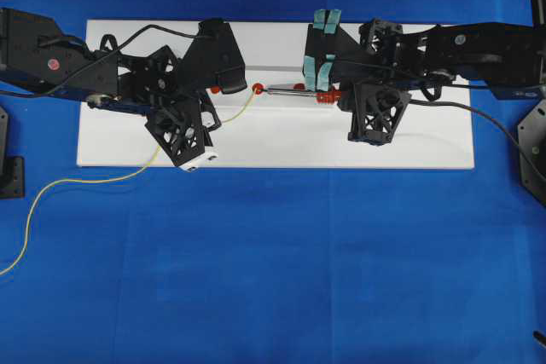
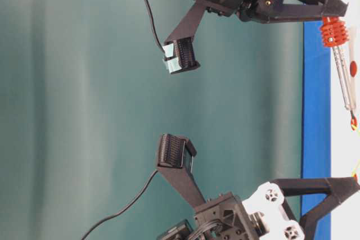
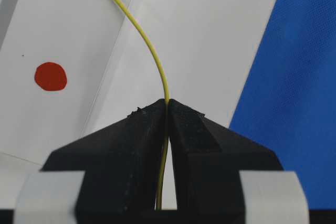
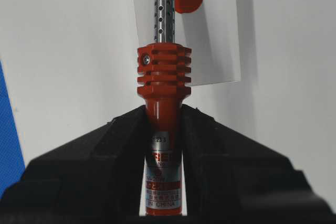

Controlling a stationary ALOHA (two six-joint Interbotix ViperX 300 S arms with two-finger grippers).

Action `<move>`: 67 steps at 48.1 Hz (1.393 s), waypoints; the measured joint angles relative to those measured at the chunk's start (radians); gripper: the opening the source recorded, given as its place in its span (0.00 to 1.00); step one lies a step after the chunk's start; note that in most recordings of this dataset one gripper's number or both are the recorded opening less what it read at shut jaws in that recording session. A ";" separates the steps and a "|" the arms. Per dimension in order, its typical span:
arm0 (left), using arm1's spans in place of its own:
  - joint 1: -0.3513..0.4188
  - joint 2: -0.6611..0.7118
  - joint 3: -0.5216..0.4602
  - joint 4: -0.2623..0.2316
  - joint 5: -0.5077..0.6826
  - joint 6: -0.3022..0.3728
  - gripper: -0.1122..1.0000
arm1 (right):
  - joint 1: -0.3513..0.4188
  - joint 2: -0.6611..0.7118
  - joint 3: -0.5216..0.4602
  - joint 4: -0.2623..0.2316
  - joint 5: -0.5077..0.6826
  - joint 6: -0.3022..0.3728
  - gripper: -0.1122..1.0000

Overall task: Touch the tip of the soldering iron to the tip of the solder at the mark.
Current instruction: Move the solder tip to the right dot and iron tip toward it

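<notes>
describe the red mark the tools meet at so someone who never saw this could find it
Start at the white board on the blue cloth. Near its middle, between the two arms, lie three red dots. The mark is the middle one, where the yellow solder ends and the soldering iron points; the left dot is bare.

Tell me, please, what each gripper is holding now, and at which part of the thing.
The left gripper pinches the solder a short way behind its tip. The right gripper clamps the soldering iron on its red handle, just behind the ribbed collar.
</notes>
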State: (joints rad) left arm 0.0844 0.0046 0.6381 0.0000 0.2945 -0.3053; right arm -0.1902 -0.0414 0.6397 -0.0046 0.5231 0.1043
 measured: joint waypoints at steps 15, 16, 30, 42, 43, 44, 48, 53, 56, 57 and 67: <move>0.000 -0.014 0.000 -0.002 0.000 0.009 0.13 | 0.000 0.000 0.000 0.002 0.002 0.000 0.16; 0.000 -0.020 0.000 -0.002 0.003 0.009 0.13 | 0.000 0.002 0.000 0.002 0.002 0.000 0.16; 0.000 -0.176 0.061 -0.002 0.034 0.002 0.13 | 0.000 0.000 0.000 0.002 0.000 0.000 0.16; -0.005 -0.295 0.135 0.000 0.028 0.000 0.13 | 0.000 0.002 0.000 0.002 -0.002 0.000 0.16; -0.005 -0.299 0.137 0.000 0.025 0.000 0.13 | 0.000 0.000 0.000 0.002 -0.002 0.000 0.16; -0.005 -0.302 0.140 -0.002 0.021 0.000 0.13 | 0.000 0.002 0.000 0.002 -0.002 0.000 0.16; -0.003 -0.304 0.141 0.000 0.017 0.000 0.13 | 0.000 0.000 0.000 0.002 -0.002 0.000 0.16; -0.005 -0.304 0.141 -0.002 0.014 0.000 0.13 | -0.002 -0.005 0.000 0.000 0.000 0.000 0.16; -0.005 -0.304 0.141 0.000 0.014 0.000 0.13 | -0.002 -0.021 0.002 0.000 0.006 0.000 0.16; -0.003 -0.304 0.141 0.000 0.012 0.000 0.13 | 0.000 -0.031 0.003 0.002 0.009 0.000 0.16; -0.005 -0.302 0.141 -0.002 0.012 -0.003 0.13 | -0.008 -0.169 0.086 0.000 0.051 0.006 0.16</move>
State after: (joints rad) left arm 0.0798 -0.2976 0.7793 -0.0015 0.3068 -0.3083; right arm -0.1979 -0.2102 0.7256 -0.0046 0.5737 0.1104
